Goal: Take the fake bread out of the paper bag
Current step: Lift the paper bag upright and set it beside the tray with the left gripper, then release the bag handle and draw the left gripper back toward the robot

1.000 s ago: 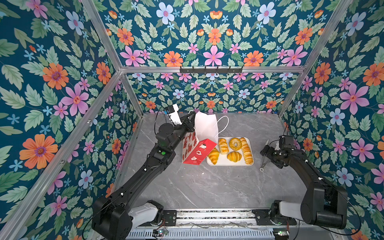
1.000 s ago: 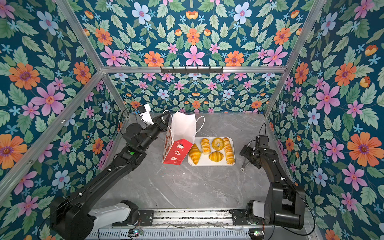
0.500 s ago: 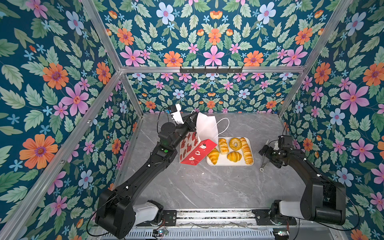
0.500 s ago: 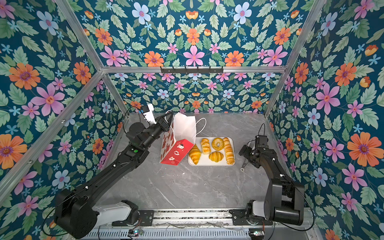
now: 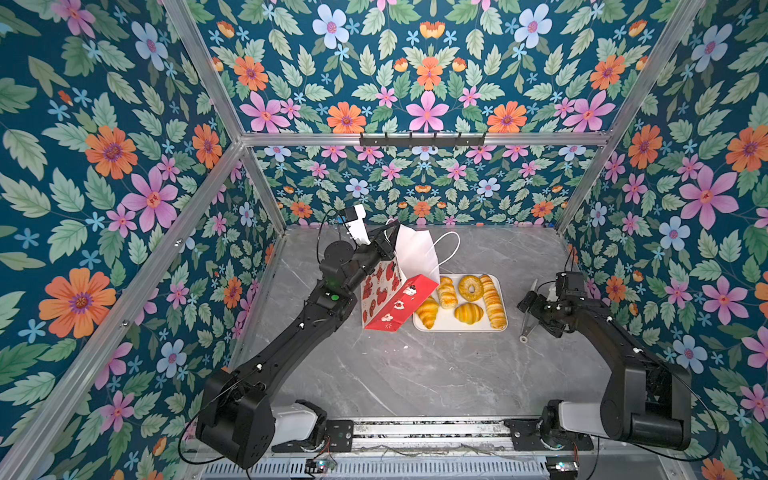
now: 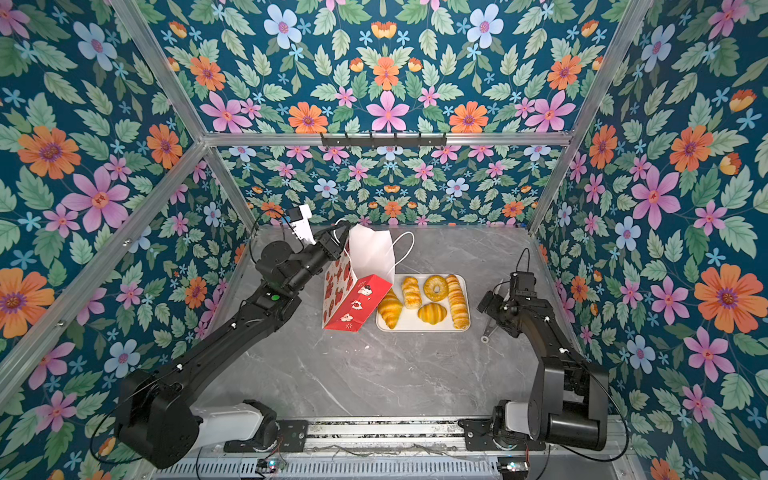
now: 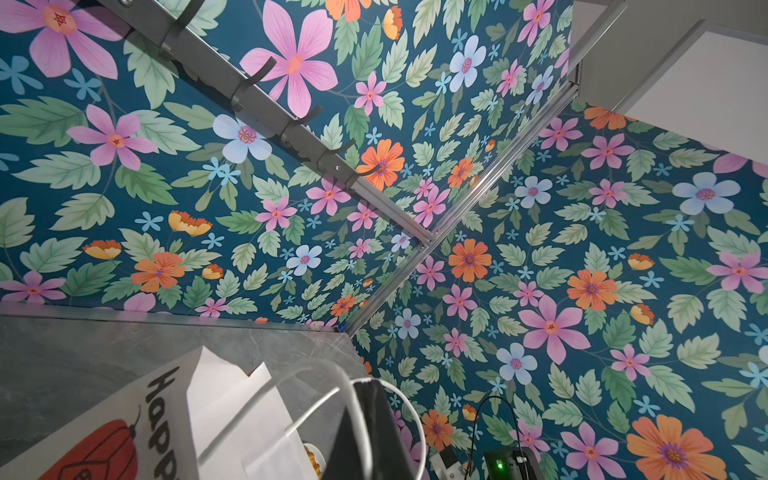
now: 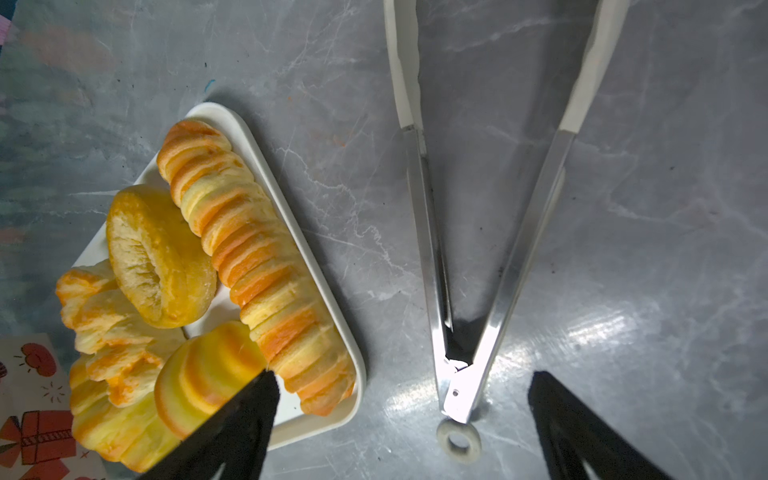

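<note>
- The fake bread [image 5: 468, 312], five glossy golden-yellow toy pastries, has not been moved in the last second. All five pieces are found outside the bag, on the flat white rounded tray [image 5: 457, 328], so the task is judged not yet finished.
- On the tray, the croissant [image 5: 427, 312] is seen at 7 o'clock, the short twisted roll [image 5: 446, 292] at 11, the ring donut [image 5: 462, 289] at 12 and the small ridged bun [image 5: 468, 312] at 6. The long twisted stick [image 5: 492, 301] lies along the 3 o'clock edge. Their ridges are striped orange and pale yellow.
- The tall red-and-white paper bag [image 5: 401, 301], just beside the tray at 9 o'clock, has only been swayed slightly and is kept tilted. Its inside is not shown.
- The left gripper [image 5: 384, 245] is kept clamped together on the top of the bag, at 11 o'clock of it.
- The right gripper [image 8: 403, 376] is held wide apart, with nothing in it. It hangs above the metal tongs [image 8: 457, 392] with white tips, which lie on the grey marble table [image 5: 415, 374] at 3 o'clock of the tray.
</note>
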Controlling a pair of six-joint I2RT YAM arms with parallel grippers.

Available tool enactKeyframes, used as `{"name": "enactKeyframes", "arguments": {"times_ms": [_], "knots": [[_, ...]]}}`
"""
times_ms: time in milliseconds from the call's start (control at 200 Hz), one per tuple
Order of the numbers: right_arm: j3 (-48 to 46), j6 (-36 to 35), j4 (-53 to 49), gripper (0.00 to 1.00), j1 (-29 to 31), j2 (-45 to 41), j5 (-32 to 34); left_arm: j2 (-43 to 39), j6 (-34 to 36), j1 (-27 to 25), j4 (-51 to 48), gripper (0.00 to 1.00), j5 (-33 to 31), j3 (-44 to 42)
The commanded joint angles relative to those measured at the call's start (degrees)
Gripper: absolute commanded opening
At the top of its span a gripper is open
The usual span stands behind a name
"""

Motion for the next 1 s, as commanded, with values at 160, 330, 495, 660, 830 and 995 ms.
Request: {"name": "enactKeyframes", "arguments": {"times_ms": [160,330,495,660,830,995], "knots": [[-0.1,0.6,1.3,0.95,0.0,0.7,-0.5,0.9,-1.8,0.2,4.2,0.0,1.2,0.5],[-0.4,0.8,1.8,0.95,0.0,1.4,-0.5,2.4,-4.7,2.4,6.9,0.0,3.3,-0.8],[-1.0,1.0,2.3,0.95,0.1,1.7,-0.7,4.5,-7.5,6.1,10.3,0.0,7.4,-2.3],[-1.4,1.3,2.4,0.95,0.0,1.6,-0.8,5.7,-7.7,8.1,10.2,0.0,10.0,-2.4],[-1.4,1.5,2.6,0.95,0.0,1.7,-1.0,5.6,-7.4,9.3,9.8,0.0,10.9,-3.1],[-1.7,1.8,3.0,0.95,0.0,1.8,-1.3,5.2,-7.1,10.6,9.0,0.02,11.5,-3.8]]}}
